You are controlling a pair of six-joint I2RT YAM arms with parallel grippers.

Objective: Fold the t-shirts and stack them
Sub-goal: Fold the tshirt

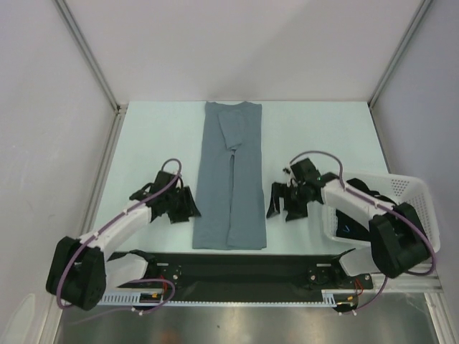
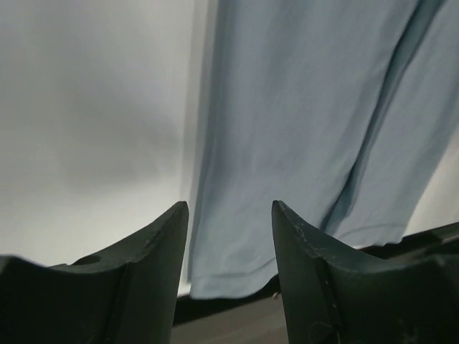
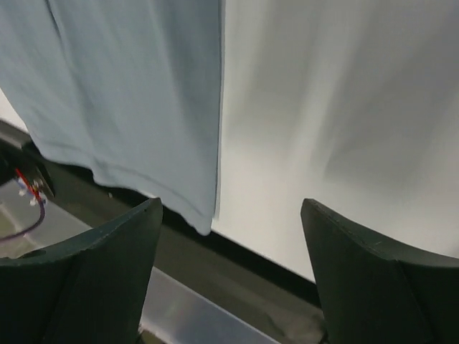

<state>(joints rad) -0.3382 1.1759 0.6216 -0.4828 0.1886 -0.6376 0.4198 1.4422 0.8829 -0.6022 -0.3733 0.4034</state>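
Currently left gripper (image 1: 181, 206) and right gripper (image 1: 281, 203) flank the shirt (image 1: 231, 179), jaws apart, empty. I judge it soft and limp; best pinched at the near hem corners.

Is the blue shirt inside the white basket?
No, the grey-blue t-shirt lies folded into a long strip on the table, well left of the white basket.

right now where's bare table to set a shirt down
Free table: far left, between the left wall and the grey-blue t-shirt; far right, between the shirt and the right wall, beyond the white basket. Crowded: near half, where the left gripper and right gripper flank the shirt and the basket fills the right side.
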